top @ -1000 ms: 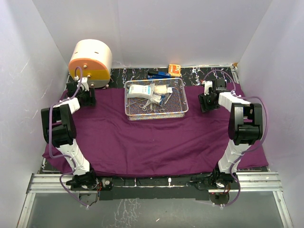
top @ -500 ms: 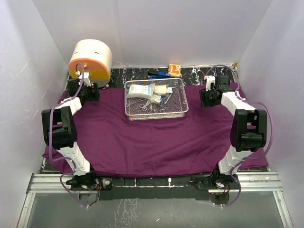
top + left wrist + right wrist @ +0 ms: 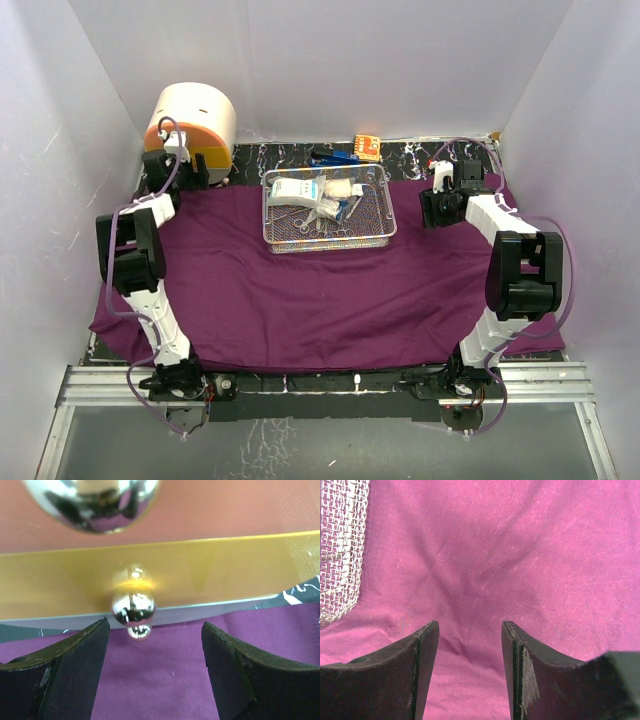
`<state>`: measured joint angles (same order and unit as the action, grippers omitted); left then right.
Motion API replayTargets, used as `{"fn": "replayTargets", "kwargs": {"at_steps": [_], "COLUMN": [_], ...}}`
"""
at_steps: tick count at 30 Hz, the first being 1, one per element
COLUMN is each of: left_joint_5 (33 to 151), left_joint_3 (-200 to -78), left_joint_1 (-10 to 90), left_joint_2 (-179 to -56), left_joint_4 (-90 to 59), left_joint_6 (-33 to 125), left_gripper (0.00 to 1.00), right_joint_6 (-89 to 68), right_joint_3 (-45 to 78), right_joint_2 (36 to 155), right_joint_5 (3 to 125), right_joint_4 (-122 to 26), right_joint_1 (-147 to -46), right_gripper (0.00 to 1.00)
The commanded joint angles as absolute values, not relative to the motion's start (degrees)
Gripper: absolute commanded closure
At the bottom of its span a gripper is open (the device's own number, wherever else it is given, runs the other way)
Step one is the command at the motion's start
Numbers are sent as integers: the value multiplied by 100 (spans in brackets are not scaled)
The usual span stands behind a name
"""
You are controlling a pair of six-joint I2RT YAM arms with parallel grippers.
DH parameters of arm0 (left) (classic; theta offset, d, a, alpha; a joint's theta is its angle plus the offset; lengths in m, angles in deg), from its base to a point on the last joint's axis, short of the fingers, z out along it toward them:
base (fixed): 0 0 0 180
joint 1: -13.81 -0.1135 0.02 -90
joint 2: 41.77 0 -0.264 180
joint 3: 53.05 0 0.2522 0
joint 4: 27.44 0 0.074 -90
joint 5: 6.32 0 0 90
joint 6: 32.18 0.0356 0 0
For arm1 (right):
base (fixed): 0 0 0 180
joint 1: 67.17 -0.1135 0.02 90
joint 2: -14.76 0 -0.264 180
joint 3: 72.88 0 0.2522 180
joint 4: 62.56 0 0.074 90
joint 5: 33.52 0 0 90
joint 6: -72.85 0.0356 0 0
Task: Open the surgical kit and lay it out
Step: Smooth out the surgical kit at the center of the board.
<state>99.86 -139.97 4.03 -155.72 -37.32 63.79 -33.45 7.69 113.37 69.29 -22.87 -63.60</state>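
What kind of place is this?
Probably a robot practice booth, not a hospital: plain white walls, two bolted-down robot arms, and a silver wire-mesh tray of surgical tools on a purple cloth.

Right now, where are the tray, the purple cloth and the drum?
Tray (image 3: 330, 244): top view, its near wall.
Cloth (image 3: 320, 300): top view, bare middle.
Drum (image 3: 195, 112): top view, cream upper part.

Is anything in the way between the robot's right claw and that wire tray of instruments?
Nothing visible does. The right gripper hangs open over bare purple cloth, and only flat cloth lies between it and the wire-mesh tray to its left.
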Motion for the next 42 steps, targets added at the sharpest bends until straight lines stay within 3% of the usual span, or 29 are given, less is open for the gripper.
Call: {"fn": "replayTargets", "kwargs": {"at_steps": [1,29,42], "left_joint_5": [10110,10288,9785], "left_joint_3": [-14457,-15499,-14256], "left_joint_1": [387,691,680], "left_joint_2": [-15828,-16703,-15144], "left_joint_4": [-4129,-3533,-3366], "left_joint_6": [6363,6422,6554], "left_gripper": [27,27,22], "right_joint_6": [-3304,-3334,-3343], "right_joint_3": [770,738,733], "right_joint_2": [11267,11390,11256], "right_joint_5": [6984,6975,7049], "right_joint_4": [-2469,-2450,-2432], "right_joint_1": [-6374,-6373,-6366], "right_gripper": [48,48,48]}}
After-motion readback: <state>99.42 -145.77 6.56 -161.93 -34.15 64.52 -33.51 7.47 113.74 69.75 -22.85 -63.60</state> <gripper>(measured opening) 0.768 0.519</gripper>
